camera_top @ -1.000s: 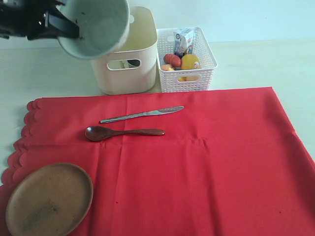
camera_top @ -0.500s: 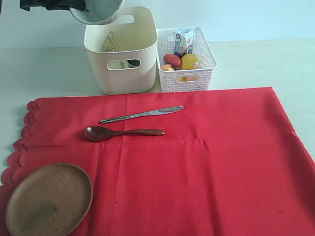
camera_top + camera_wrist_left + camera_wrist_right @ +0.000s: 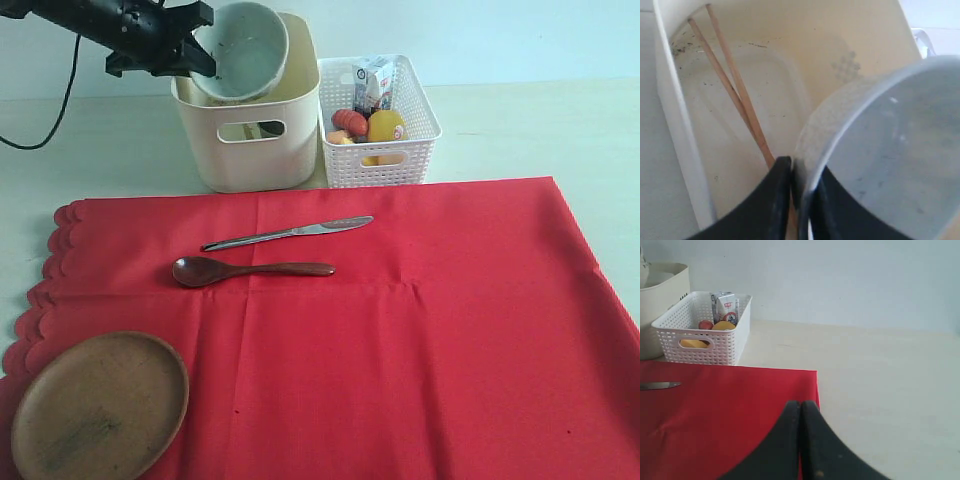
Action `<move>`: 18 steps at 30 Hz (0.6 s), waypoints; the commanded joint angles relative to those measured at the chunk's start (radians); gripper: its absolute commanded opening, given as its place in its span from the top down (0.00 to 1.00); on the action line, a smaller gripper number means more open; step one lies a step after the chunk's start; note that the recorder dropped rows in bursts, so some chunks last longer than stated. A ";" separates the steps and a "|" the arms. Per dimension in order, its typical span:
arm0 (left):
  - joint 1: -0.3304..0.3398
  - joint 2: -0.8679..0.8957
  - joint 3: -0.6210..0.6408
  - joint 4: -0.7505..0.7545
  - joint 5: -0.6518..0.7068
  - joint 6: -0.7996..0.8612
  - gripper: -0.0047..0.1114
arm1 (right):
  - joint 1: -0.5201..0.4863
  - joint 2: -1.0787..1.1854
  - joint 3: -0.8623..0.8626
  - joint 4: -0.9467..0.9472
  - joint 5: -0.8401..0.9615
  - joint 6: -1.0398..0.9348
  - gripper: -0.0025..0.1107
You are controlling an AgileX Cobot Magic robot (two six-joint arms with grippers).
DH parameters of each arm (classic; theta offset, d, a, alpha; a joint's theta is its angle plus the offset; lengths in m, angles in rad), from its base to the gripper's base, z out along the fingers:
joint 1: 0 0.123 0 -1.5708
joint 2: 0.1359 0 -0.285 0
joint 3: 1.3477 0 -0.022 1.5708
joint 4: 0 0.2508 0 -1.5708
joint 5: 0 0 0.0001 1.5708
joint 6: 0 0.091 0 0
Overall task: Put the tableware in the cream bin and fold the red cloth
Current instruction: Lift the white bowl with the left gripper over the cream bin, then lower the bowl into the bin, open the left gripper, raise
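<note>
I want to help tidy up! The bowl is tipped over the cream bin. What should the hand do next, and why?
Probably open a little and let go. The left hand pinches the speckled bowl by its rim; it hangs tilted in the mouth of the cream bin, above the chopsticks, so it should slide in.

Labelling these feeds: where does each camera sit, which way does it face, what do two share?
Exterior: raised, facing down across large red cloth toward tall cream plastic bin; left arm shows.
Left wrist: above that bin, looking in at wooden chopsticks and speckled bowl; black fingers straddle its rim.
Right wrist: low, facing the white lattice basket; shut fingers show.
Shared: exterior, right wrist both see basket.
</note>
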 commanded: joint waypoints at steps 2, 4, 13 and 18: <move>-0.003 -0.003 -0.011 0.026 -0.016 -0.003 0.65 | -0.006 -0.007 0.005 0.000 -0.007 0.003 0.98; -0.003 -0.003 -0.011 0.049 -0.018 -0.003 0.63 | -0.006 -0.007 0.005 0.000 -0.007 0.003 0.98; 0.000 -0.080 -0.011 0.097 -0.012 -0.003 0.63 | -0.006 -0.007 0.005 0.000 -0.007 0.003 0.98; 0.000 -0.162 -0.011 0.130 0.024 -0.003 0.63 | -0.006 -0.007 0.005 0.000 -0.007 0.003 0.98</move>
